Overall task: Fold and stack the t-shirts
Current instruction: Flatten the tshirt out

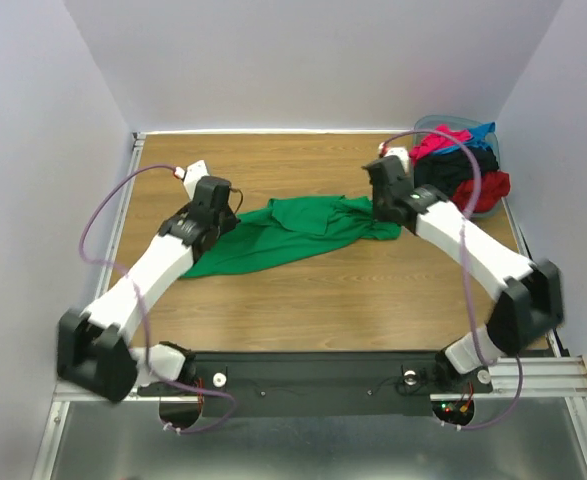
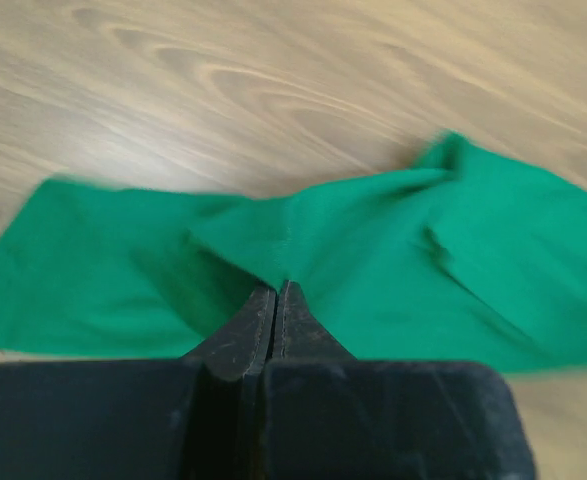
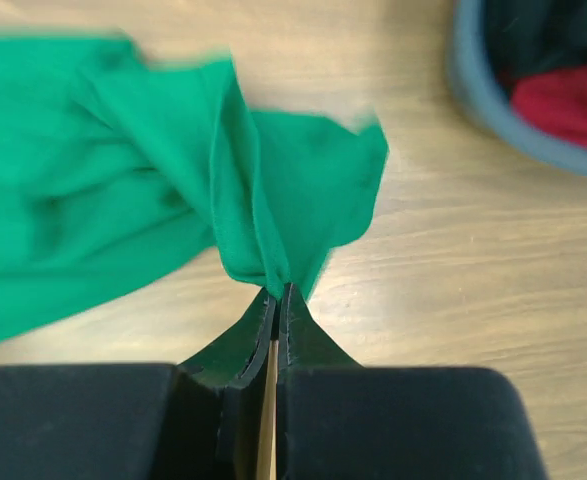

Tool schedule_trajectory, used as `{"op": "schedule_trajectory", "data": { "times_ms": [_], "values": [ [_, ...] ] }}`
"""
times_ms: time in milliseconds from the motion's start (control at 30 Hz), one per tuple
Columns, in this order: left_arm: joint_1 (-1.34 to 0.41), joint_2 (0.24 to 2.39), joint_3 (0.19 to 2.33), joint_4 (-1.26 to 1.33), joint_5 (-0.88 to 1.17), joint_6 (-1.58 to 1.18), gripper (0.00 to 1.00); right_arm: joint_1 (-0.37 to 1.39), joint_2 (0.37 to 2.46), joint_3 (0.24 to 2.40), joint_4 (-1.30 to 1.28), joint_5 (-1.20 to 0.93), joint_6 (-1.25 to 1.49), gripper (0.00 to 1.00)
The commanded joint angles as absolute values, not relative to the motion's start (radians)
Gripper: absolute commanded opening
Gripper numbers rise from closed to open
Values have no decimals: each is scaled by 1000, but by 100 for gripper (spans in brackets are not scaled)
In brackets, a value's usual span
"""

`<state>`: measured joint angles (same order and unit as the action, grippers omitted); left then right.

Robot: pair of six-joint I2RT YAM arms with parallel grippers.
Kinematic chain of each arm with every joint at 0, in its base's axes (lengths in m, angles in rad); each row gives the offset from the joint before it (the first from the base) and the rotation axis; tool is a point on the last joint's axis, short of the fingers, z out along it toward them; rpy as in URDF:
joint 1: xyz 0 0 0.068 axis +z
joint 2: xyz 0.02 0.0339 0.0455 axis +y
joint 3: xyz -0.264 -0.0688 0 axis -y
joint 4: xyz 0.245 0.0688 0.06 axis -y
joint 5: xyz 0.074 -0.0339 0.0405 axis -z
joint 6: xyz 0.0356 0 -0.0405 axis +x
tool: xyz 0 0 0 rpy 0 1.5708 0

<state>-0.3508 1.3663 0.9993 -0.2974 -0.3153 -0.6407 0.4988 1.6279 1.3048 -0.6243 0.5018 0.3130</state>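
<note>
A bright green t-shirt [image 1: 283, 235] lies crumpled and stretched across the middle of the wooden table, between my two grippers. My left gripper [image 1: 221, 213] is shut on the green t-shirt [image 2: 393, 250] at its left part, pinching a fold at the fingertips. My right gripper [image 1: 386, 212] is shut on the green t-shirt [image 3: 173, 180] at its right end, with a bunch of cloth lifted in the jaws. More t-shirts, pink-red [image 1: 439, 143], blue [image 1: 482, 132], black [image 1: 457, 166] and red [image 1: 483, 188], are piled in a bin at the back right.
The grey-blue plastic bin [image 1: 431, 124] stands at the back right corner; its rim [image 3: 473, 90] shows in the right wrist view. Grey walls enclose the table on three sides. Purple cables loop over both arms.
</note>
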Motion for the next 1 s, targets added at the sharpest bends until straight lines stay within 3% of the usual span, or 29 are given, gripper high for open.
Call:
{"op": "schedule_trajectory", "data": {
  "times_ms": [0,67,167,200,233,300,333,367,433,667,967],
  "values": [
    [-489,1001,1011,-299,-337,-675,0,500,1311,1299,-569,422,321,0],
    [-572,820,1067,-293,-356,-681,0,500,1155,1322,-557,420,307,0],
    [-592,677,1110,-223,-485,-661,0,502,1018,1399,-537,641,340,0],
    [-591,693,1127,-235,-580,-682,0,502,1014,1442,-535,720,342,0],
    [-583,737,1216,-373,-827,-718,0,502,1022,1465,-543,794,316,0],
    [-508,980,1372,-594,-929,-793,0,500,1077,1528,-572,996,299,0],
    [-441,1064,1513,-685,-810,-804,0,500,1168,1602,-603,1047,296,0],
    [-311,1178,1543,-725,-731,-749,0,488,1214,1638,-676,1074,298,0],
    [-237,1251,1552,-722,-613,-742,0,442,1323,1716,-748,1030,316,0],
    [-222,1083,1367,-534,-514,-686,0,382,1315,1752,-772,942,333,0],
    [-222,947,1434,-523,-466,-624,0,383,1243,1807,-742,872,273,0]
  ]
}}
